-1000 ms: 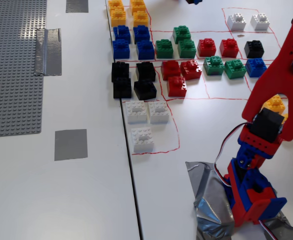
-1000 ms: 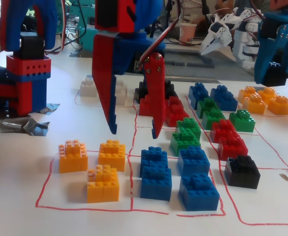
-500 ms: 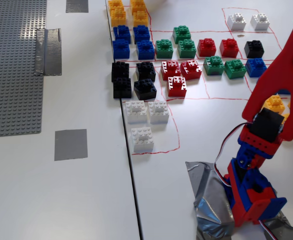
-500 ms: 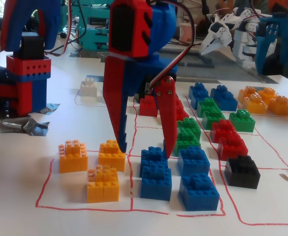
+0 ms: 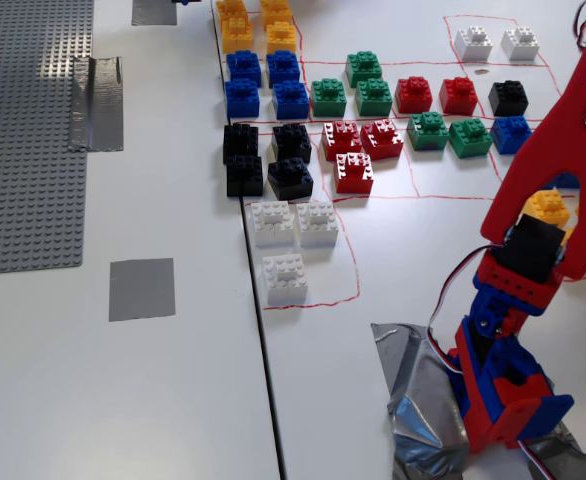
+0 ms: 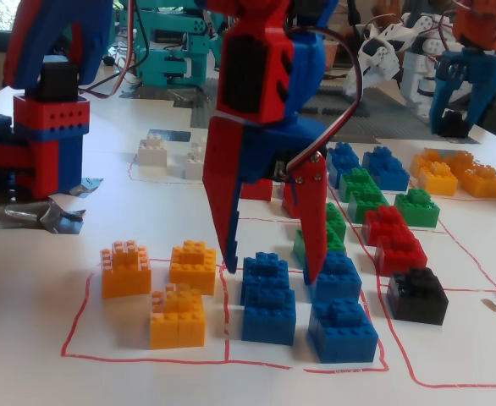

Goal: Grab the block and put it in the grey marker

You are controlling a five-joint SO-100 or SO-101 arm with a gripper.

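Blue studded block (image 6: 267, 272) between open tapered hand (image 6: 273, 269) fingers, seemingly untouched.

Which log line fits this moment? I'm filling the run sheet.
phase: approach | end effector: open, straddling rear-left blue block | grey marker: empty | block: not grasped

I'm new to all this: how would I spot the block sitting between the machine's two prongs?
In a fixed view, find the red-outlined square nearest the camera, right of the yellow blocks; it holds four blue ones. The open end effector hangs over it. The blue block is the back-left one, the only one framed by both fingertips.
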